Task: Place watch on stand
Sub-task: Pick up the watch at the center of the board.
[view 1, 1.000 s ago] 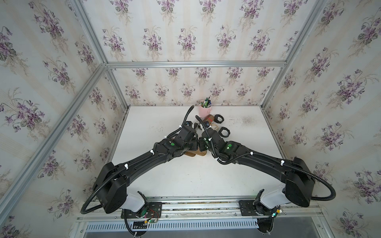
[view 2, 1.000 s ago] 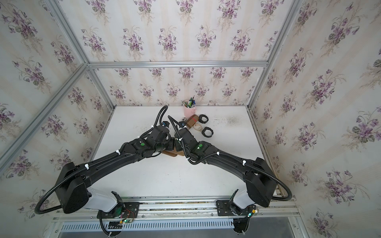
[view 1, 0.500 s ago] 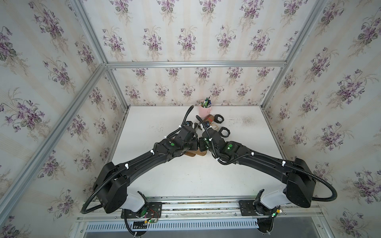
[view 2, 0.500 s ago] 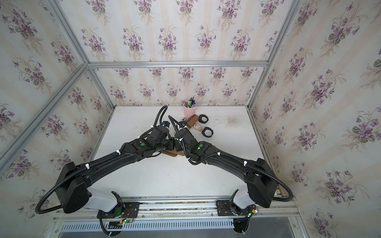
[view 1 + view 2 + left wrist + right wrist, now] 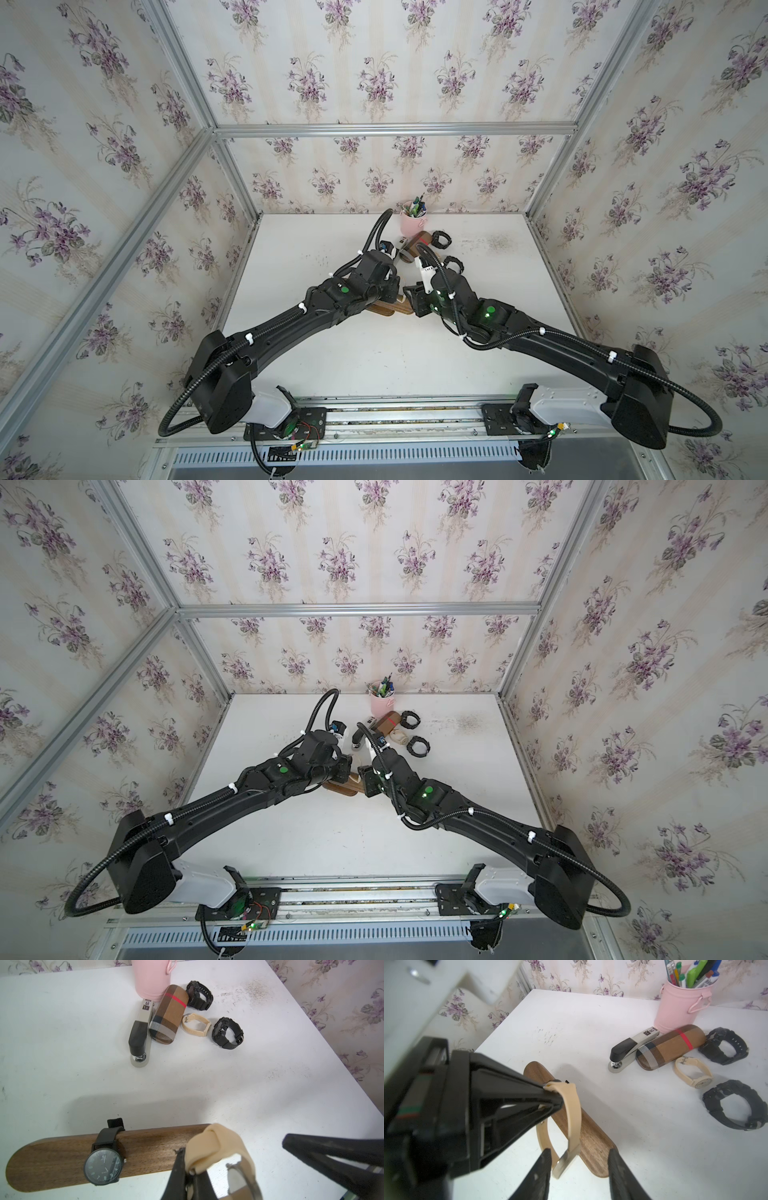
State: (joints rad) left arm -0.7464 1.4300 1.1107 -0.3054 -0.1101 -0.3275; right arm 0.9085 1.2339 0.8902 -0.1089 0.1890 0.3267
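– Now, left hand [image 5: 190, 1169]?
– Pinching the tan watch [image 5: 574, 1109] by its strap; stand [image 5: 591, 1140] just beneath, on the surface [image 5: 654, 1126].
– Right hand [image 5: 580, 1154]?
– Spread wide, watch case just beyond its fingertips.

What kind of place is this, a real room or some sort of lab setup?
Likely a robot test cell dressed as a home desk: floral wallpaper panels in an aluminium frame, two arms mounted on a rail, and a white table with a pink pen cup and stapler.

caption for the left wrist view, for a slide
Left gripper holds the beige watch by its strap at one end of the wooden stand, where a black watch sits.
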